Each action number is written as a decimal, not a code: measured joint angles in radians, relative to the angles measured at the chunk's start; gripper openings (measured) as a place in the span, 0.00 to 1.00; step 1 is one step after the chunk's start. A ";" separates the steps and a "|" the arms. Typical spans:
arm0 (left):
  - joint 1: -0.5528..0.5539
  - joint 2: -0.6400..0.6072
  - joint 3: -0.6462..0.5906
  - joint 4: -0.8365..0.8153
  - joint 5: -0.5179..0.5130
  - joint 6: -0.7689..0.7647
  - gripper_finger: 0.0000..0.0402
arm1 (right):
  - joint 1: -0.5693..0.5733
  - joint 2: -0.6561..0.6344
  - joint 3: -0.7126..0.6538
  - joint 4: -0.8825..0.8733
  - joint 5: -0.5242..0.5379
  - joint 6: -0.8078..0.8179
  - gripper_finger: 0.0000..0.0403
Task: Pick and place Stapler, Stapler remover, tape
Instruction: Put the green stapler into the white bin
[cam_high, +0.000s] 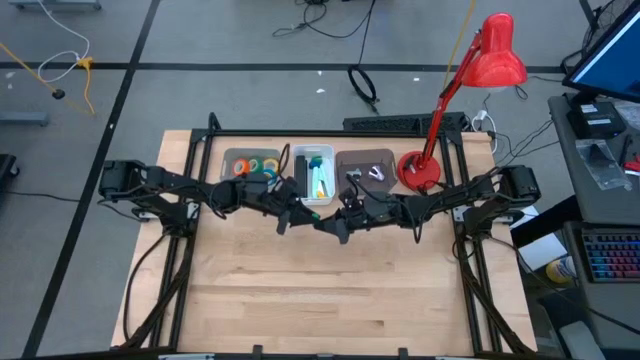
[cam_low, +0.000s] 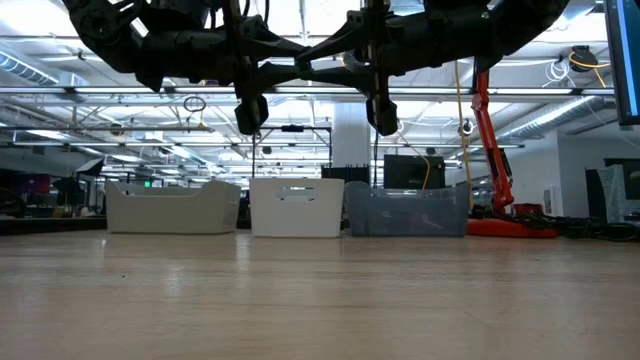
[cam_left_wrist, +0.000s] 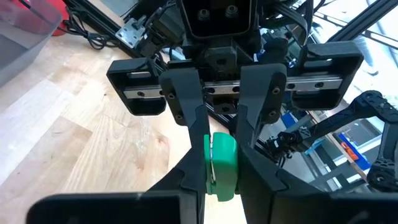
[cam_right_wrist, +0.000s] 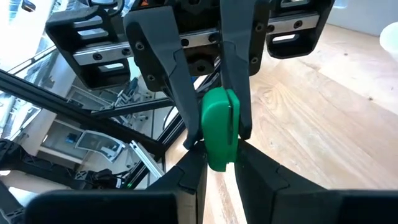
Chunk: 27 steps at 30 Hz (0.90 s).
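A small green stapler (cam_left_wrist: 222, 163) (cam_right_wrist: 219, 127) is held in the air over the middle of the table, between my two grippers, which face each other. My left gripper (cam_left_wrist: 221, 190) (cam_high: 300, 212) reaches in from the table's left. My right gripper (cam_right_wrist: 219, 171) (cam_high: 340, 222) reaches in from the right. Both are shut on the stapler. The tape rolls (cam_high: 256, 167) lie in the left grey bin at the far side. Small pale stapler removers (cam_high: 372, 173) lie in the right grey bin. My left gripper pinches one end of the green stapler (cam_left_wrist: 219, 185) between its two fingers, coming level from the table's left. The stapler is lifted clear of the table. My right gripper pinches the opposite end (cam_right_wrist: 217, 160) between its two fingers, coming level from the table's right.
Three bins stand in a row along the far edge: a grey one (cam_high: 232, 158), a white one (cam_high: 300, 160) holding green and blue items, and another grey one (cam_high: 385, 157). A red desk lamp (cam_high: 420, 172) stands at the far right. Bare wood (cam_high: 330, 290) fills the near half.
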 joint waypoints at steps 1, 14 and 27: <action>0.002 0.000 0.000 0.001 0.001 0.000 0.16 | 0.000 0.000 0.000 0.000 -0.001 -0.004 0.15; 0.043 0.000 0.000 0.003 -0.009 0.002 0.18 | 0.007 0.002 -0.001 -0.130 -0.334 0.034 0.27; 0.176 0.000 0.146 -0.441 -0.159 0.173 0.18 | 0.106 0.001 -0.001 -0.630 -0.395 -0.048 0.24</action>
